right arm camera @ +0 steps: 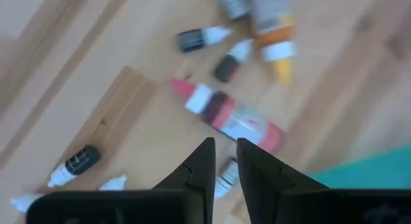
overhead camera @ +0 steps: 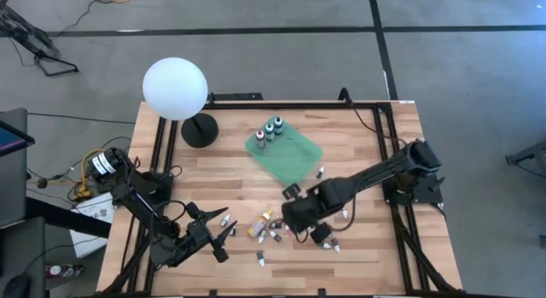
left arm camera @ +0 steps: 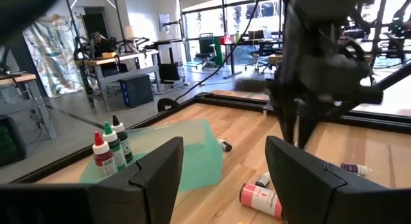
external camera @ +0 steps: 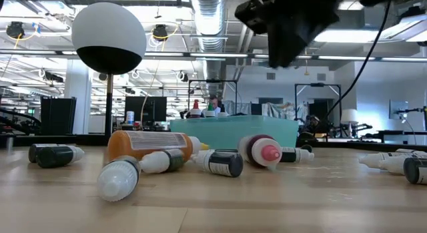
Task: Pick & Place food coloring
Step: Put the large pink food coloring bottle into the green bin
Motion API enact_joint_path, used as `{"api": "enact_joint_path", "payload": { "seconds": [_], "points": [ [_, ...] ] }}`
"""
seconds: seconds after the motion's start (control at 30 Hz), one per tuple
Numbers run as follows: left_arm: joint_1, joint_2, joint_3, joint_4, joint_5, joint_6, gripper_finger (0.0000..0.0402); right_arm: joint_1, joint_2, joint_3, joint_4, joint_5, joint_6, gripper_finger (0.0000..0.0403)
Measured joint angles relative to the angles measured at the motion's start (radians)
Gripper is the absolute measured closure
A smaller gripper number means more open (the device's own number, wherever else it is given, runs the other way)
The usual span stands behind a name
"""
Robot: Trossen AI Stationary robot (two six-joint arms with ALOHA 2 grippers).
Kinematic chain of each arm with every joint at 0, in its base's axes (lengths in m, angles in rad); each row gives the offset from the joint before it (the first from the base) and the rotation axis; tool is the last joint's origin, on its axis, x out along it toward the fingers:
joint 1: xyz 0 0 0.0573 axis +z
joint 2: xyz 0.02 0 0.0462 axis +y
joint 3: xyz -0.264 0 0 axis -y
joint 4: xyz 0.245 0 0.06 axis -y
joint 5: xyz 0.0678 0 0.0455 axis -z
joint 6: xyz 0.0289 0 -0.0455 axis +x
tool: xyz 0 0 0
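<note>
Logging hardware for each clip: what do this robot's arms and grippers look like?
Both arms are black, jointed, with bulky housings, black cables looping around their bases. The left gripper has two broad, matte black, angular fingers. The right gripper has two black fingers tapering to pointed tips. No markings are visible.

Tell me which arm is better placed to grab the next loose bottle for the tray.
Right. The right gripper hangs directly over the red-capped bottle in the loose pile, fingers nearly together and empty. The left gripper sits open off to the pile's side, farther from the green tray.
</note>
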Motion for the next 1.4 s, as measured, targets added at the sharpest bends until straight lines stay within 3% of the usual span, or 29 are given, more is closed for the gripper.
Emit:
{"api": "enact_joint_path", "payload": {
  "seconds": [0.17,0.4,0.7,1.4],
  "points": [
    [0.000,0.000,0.000,0.000,-0.004,0.002,0.0185,0.018,0.073,-0.001,-0.008,-0.003,-0.071,0.0316],
    [0.000,0.000,0.000,0.000,-0.012,0.008,0.0185,0.017,0.075,0.000,0.029,-0.001,-0.107,0.0257],
    [0.001,0.000,0.000,0.000,-0.012,0.022,0.0185,0.017,0.105,-0.003,0.098,0.045,-0.277,0.0191],
    [0.001,0.000,-0.001,-0.007,-0.010,0.018,0.0185,0.004,0.192,-0.003,0.096,0.119,-0.419,0.0186]
  ]
}}
